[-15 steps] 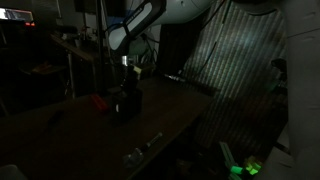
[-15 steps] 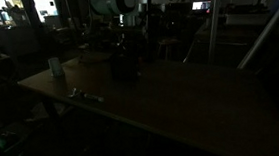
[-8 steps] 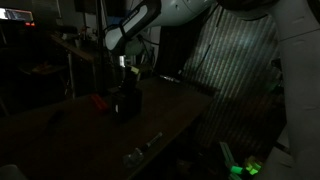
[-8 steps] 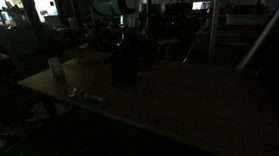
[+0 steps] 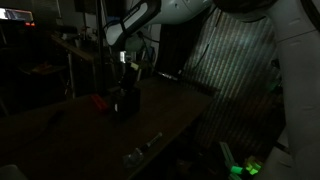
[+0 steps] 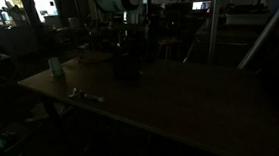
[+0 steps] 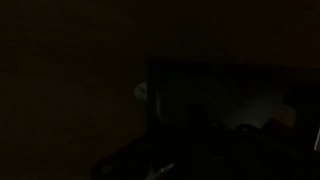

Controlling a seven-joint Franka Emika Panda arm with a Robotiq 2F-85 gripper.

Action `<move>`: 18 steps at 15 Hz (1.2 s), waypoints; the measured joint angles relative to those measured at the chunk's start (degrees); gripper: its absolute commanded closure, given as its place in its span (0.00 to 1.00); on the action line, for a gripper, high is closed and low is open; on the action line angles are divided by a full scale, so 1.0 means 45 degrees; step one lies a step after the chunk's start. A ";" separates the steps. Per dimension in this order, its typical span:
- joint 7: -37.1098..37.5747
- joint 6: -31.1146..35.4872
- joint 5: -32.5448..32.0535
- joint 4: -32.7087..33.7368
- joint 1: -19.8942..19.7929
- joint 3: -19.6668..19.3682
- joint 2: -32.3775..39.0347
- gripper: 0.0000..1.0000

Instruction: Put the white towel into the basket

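Since the earlier frame the arm [image 5: 150, 15] has hardly risen and its claw [image 5: 124, 64] is still down at the basket's opening. The basket itself has not shifted.

The white towel cannot be made out anywhere in this dim room. No pale cloth shows on the bench [image 6: 182, 105] around the basket, and none dangles below the claw in either exterior view. The cloth may be down inside the basket, though its interior is too dark to confirm this.

In the wrist view a dark straight-sided shape, probably the basket, fills the lower right. A small pale patch [image 7: 140, 92] sits at its left edge, and I cannot tell whether that is cloth.

The claw is pressed together, and nothing visible is caught between its jaws. A claw still shut at the basket does not show that the drop is done or that the task is near its end.

Just beside the basket lies a small red object [image 5: 100, 101], apart from it and untouched. A pale cup [image 6: 55, 67] stands well away from the basket, near the bench edge.
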 measured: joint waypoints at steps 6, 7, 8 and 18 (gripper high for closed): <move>0.0029 0.0150 -0.0250 0.0216 -0.0110 -0.0133 -0.0847 1.00; 0.0039 0.0155 -0.0310 0.0216 -0.0107 -0.0133 -0.0973 1.00; 0.0046 0.0159 -0.0343 0.0213 -0.0095 -0.0133 -0.1088 1.00; 0.0354 0.0175 -0.0371 -0.0014 0.0547 0.0069 -0.1448 1.00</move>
